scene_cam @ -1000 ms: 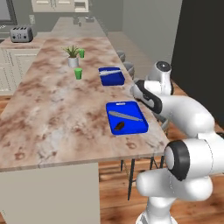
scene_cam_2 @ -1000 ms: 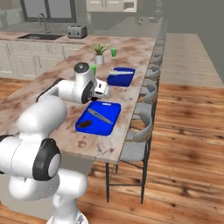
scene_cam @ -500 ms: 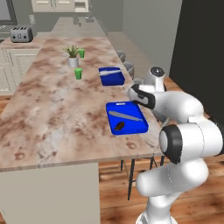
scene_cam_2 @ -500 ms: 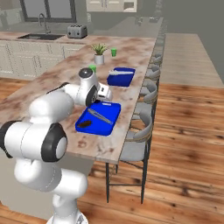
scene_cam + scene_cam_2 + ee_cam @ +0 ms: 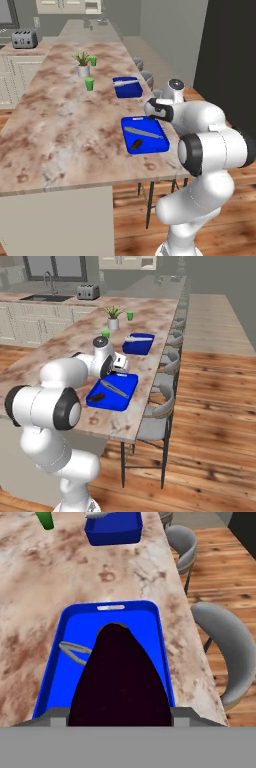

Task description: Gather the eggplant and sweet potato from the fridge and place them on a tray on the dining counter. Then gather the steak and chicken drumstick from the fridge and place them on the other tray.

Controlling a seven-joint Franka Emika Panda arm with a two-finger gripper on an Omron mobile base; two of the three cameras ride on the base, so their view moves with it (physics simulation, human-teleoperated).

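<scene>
My gripper (image 5: 151, 108) hangs over the far right corner of the near blue tray (image 5: 158, 145) on the dining counter (image 5: 60, 130). It is shut on the eggplant (image 5: 120, 682), a dark purple body that points down at the tray (image 5: 110, 607) in the hand view. The sweet potato (image 5: 136, 144) lies in this tray's near left part, also seen as a reddish-brown lump (image 5: 98, 397) from the right base. A second blue tray (image 5: 127, 86) sits farther along the counter. The steak and the chicken drumstick are out of view.
A long silver utensil (image 5: 144, 132) lies across the near tray. A potted plant (image 5: 83, 64) and two green cups (image 5: 89, 84) stand farther back. Grey stools (image 5: 222, 642) line the counter's right edge over a wooden floor. A toaster (image 5: 24, 38) sits on the cream worktop.
The arm has folded in closer to the base. The hand has stayed over the near tray's far end, with the eggplant still in its grip.
</scene>
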